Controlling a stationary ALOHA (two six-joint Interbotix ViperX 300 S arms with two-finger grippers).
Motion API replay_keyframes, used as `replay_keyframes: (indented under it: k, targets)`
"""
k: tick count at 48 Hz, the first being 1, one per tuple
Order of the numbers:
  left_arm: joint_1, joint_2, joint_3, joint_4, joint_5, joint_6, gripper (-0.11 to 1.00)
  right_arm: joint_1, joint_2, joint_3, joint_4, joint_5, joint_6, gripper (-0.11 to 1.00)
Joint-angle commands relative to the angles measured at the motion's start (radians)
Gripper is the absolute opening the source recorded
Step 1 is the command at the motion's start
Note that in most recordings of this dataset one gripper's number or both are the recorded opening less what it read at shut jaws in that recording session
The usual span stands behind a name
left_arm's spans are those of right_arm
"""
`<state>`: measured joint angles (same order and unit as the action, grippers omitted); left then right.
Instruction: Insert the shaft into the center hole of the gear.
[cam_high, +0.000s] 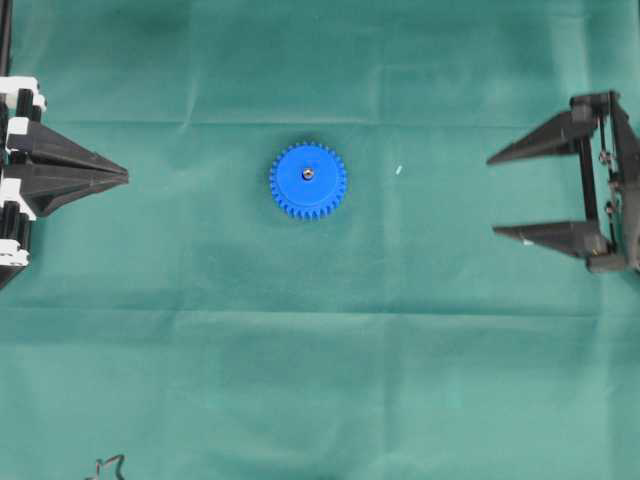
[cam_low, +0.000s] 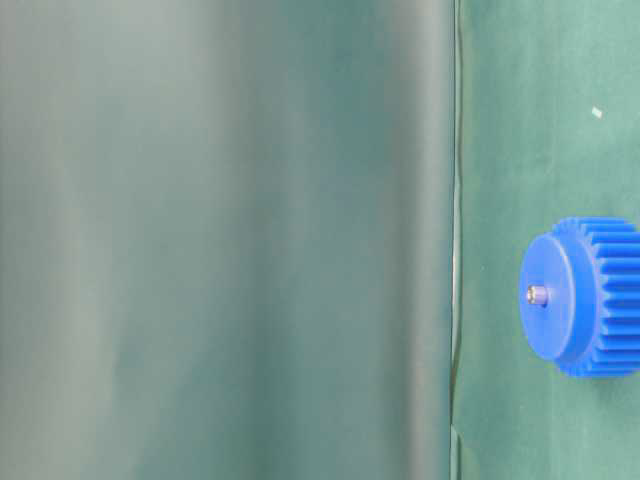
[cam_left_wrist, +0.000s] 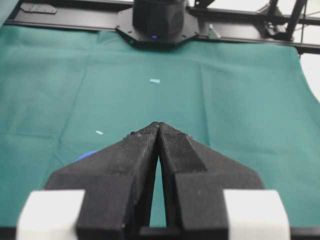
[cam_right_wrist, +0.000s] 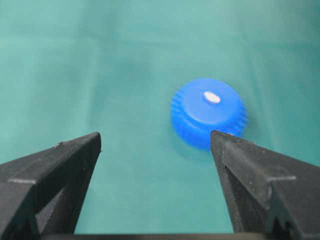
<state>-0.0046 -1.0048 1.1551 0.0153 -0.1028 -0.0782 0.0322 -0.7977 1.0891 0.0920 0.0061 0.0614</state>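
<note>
Gear: the gear (cam_high: 308, 180) is lying flat on the green cloth (cam_high: 320, 380), near the middle of the overhead view; its toothed rim is showing all round
Shaft: the shaft (cam_high: 308, 174) is sitting in the middle of the gear's flat face, showing as a small shiny dot from above; at table level its silvery tip (cam_low: 537, 295) is poking out of the face; the center hole is hiding under it
Left gripper: the left gripper (cam_high: 124, 177) is resting at the left edge, well apart from the gear; its jaws are pressing together with nothing between them
Right gripper: the right gripper (cam_high: 507, 195) is hanging at the right edge, well apart from the gear; its jaws are standing wide apart, gripping nothing; its wrist camera is looking at the gear (cam_right_wrist: 207, 112) between the fingers (cam_right_wrist: 235, 150)
Other: a small white speck (cam_high: 397, 169) is lying on the cloth between the gear and the right gripper
</note>
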Motion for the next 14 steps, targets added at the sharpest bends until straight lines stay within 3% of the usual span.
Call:
replay_keyframes:
  k: [1,14]
  targets:
    - [-0.002,0.008,-0.026,0.003,-0.005,-0.002,0.00,0.025,0.002,-0.012,0.005,-0.026,-0.002,0.93]
    - [-0.002,0.009,-0.025,0.003,-0.005,-0.002,0.00,0.031,0.032,-0.012,0.002,-0.049,-0.002,0.93]
